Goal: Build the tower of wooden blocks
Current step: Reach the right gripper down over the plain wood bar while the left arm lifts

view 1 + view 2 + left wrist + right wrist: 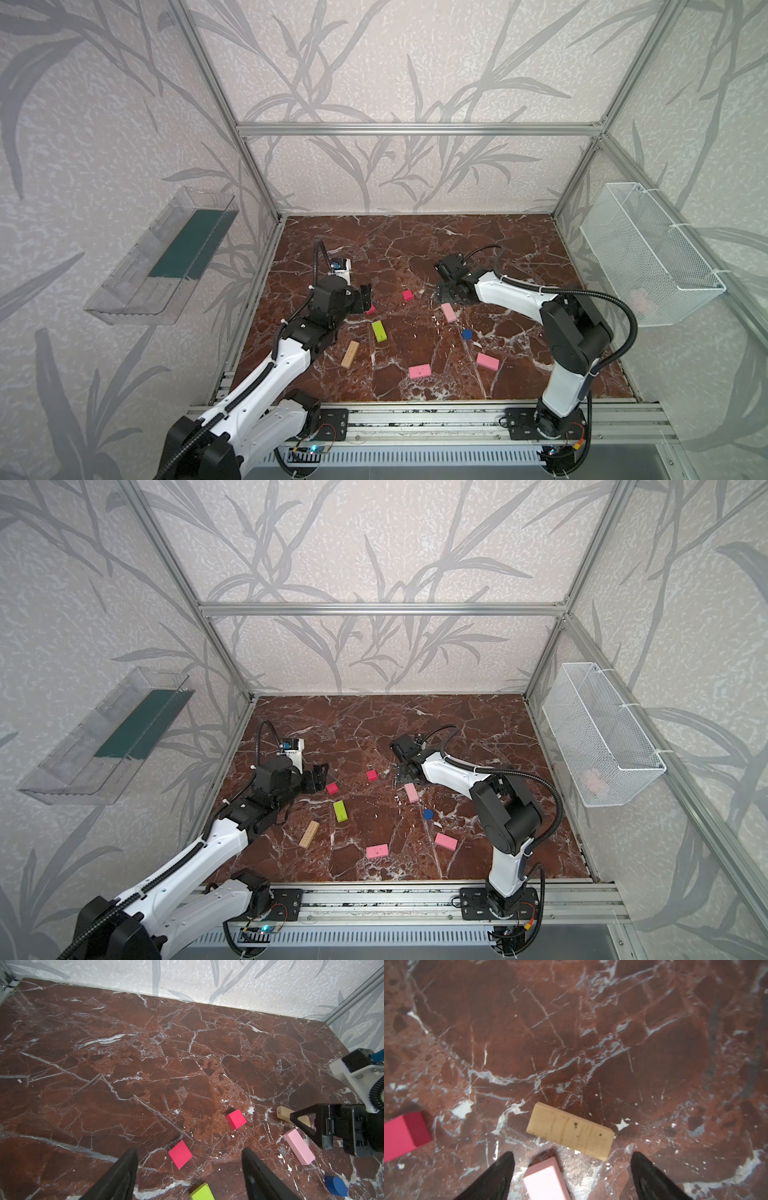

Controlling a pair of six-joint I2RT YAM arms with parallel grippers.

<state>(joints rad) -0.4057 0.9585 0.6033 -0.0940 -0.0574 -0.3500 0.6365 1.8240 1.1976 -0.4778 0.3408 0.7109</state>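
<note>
Marble table (415, 249): wood blocks (379, 331) are scattered singly; no tower is begun. Right gripper (573, 1153), jaws wide and empty, is held over a tan bar (570, 1134), judged the base piece, to be lowered onto and gripped. Left gripper (189, 1150), likewise wide and empty, is held over a red cube (180, 1154).

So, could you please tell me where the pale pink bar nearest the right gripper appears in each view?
In a top view: pale pink bar mid-table, just beyond the blue disc.
In a top view: same place.
Left wrist: between tan bar and blue disc, at.
Right wrist: its end between the fingers of the right gripper.
Shared landmark: the red cube nearest it.
</note>
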